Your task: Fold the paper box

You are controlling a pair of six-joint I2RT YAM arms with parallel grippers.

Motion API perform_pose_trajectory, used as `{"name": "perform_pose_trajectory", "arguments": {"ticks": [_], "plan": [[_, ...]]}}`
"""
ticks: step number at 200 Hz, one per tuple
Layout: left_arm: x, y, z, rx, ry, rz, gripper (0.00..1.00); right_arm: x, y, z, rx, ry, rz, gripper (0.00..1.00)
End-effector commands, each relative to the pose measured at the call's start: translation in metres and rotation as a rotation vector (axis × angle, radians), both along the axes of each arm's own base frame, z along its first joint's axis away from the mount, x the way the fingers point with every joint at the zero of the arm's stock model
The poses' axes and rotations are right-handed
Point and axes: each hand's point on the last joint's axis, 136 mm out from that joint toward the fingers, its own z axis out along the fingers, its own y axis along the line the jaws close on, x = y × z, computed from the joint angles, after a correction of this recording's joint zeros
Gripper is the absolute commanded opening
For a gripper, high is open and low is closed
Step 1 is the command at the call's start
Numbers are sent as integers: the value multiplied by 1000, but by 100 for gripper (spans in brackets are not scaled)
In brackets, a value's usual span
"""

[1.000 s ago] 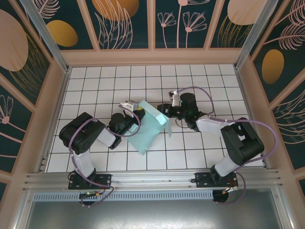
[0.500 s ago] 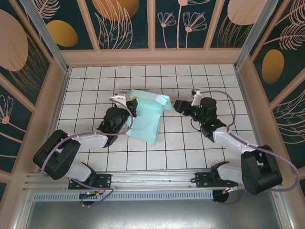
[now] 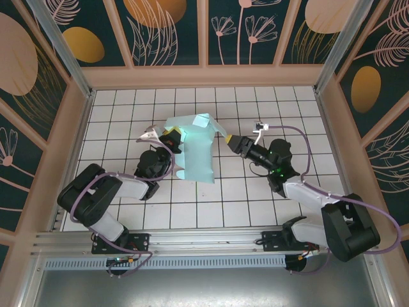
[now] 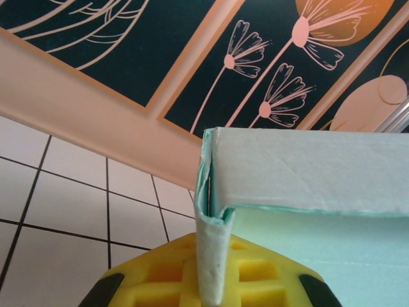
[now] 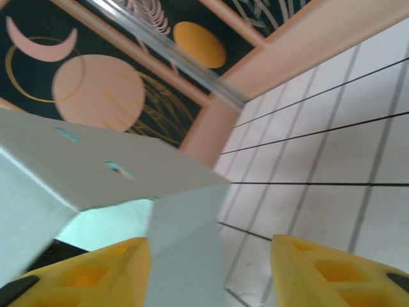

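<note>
The paper box (image 3: 193, 148) is a pale mint card sheet, partly folded and held up off the tiled floor in the middle of the cell. My left gripper (image 3: 167, 138) is shut on its left edge. In the left wrist view a doubled card flap (image 4: 213, 249) is pinched between the yellow fingers (image 4: 147, 281), and a folded panel (image 4: 307, 173) stretches to the right above them. My right gripper (image 3: 231, 142) stands open at the box's right side. In the right wrist view its yellow fingers (image 5: 96, 272) are wide apart, with a card flap (image 5: 185, 249) reaching in beside the left one.
White tiled floor (image 3: 255, 204) spreads in front of and to the right of the box. Wooden walls with dark floral panels (image 3: 204, 70) close the cell at the back and sides. The arm bases sit on the metal rail (image 3: 204, 242) at the near edge.
The left arm has carried the box toward the back wall and turned it more upright. The right gripper drew away to the right, then came back to the box's right flap.
</note>
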Motion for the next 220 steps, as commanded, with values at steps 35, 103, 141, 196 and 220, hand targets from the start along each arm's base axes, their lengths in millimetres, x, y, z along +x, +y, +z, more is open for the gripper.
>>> {"name": "perform_pose_trajectory", "arguments": {"ticks": [35, 103, 141, 196, 220], "plan": [[-4, -8, 34, -97, -137, -56, 0, -11, 28, 39, 178, 28, 121, 50], [-4, -12, 30, -75, -136, -66, 0, -5, 47, 42, 165, 27, 162, 40], [-1, -9, 20, -59, -103, -42, 0, -12, 56, 38, 151, 21, 195, 47], [0, -7, 15, -25, -92, -30, 0, -5, 64, 16, 78, 110, 186, 42], [-1, -1, 12, -7, -85, -1, 0, -2, 63, 11, 53, 128, 165, 17]]}}
